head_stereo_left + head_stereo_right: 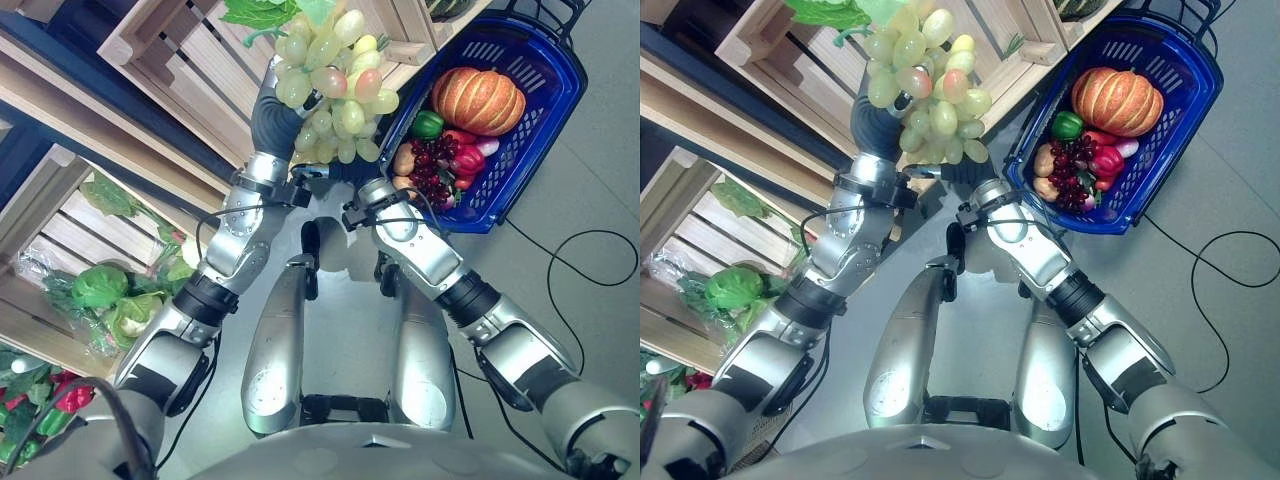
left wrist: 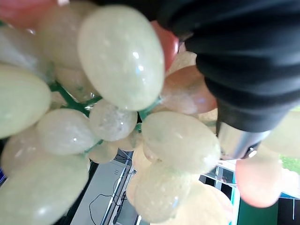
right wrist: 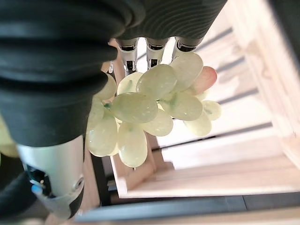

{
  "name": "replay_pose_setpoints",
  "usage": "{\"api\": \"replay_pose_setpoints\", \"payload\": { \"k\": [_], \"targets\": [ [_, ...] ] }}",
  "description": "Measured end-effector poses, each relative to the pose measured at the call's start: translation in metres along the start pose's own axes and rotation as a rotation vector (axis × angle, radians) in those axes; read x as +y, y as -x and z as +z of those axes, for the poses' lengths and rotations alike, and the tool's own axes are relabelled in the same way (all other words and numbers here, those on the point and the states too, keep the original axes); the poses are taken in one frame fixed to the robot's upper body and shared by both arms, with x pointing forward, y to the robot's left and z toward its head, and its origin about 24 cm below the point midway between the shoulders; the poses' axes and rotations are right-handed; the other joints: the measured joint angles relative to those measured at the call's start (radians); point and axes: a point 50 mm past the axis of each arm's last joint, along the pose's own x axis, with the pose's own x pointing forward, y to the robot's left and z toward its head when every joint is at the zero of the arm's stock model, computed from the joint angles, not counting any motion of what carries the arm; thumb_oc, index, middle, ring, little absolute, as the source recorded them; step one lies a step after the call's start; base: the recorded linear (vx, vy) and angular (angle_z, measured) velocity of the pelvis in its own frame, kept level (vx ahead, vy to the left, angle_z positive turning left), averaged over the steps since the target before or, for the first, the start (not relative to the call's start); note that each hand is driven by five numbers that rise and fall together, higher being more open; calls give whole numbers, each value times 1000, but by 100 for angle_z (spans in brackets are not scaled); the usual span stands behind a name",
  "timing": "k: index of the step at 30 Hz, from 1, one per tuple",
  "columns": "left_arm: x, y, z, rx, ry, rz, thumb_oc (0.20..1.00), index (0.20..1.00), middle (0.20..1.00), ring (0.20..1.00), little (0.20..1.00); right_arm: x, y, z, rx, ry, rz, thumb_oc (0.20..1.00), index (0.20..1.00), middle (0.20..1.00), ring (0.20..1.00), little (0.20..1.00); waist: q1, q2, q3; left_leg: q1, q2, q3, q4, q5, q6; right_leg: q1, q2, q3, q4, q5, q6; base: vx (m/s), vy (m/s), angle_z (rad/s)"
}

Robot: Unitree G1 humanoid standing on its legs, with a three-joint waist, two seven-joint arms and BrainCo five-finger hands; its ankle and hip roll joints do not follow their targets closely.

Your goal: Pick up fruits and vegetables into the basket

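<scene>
Grapes (image 1: 335, 85) held up by left hand (image 1: 272, 115), top centre.
Fingers curl round the bunch; right hand open just below the grapes, upper centre.

Pale wooden crates (image 1: 190, 60) stood stacked on dark shelving along one side, over a smooth grey floor (image 1: 590, 330).

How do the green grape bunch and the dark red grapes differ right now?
The green grape bunch is pale, with a few pink grapes, and much bigger; the dark red grapes are small and deep red. The green bunch is up at the left hand, outside the blue basket; the red grapes lie inside it.
</scene>
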Motion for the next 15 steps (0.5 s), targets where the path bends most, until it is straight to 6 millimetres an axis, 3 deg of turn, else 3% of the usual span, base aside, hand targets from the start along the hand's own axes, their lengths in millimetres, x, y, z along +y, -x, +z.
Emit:
{"api": "replay_pose_setpoints", "payload": {
  "k": [12,13,15],
  "targets": [
    [0,6,5,-36,-15,69,200,200,200,200,200,-6,10,-2,-15,-123,-179,1000,1000,1000,1000,1000,-23,0,0,-2,0,22,-2,-10,4,-15,2,22,0,-1,3,17,37,-5],
    [0,7,5,-37,-14,73,200,200,200,200,200,-6,10,-2,-12,-132,-180,200,200,200,200,200,-24,0,0,-1,0,23,-2,-10,4,-15,2,24,0,-1,3,11,30,-4],
    [0,8,5,-37,-7,80,200,200,200,200,200,-6,10,-2,-11,-139,-180,200,200,200,200,200,-25,0,0,1,0,26,-2,-11,4,-15,3,27,1,-1,3,11,24,-3]
  ]
}}
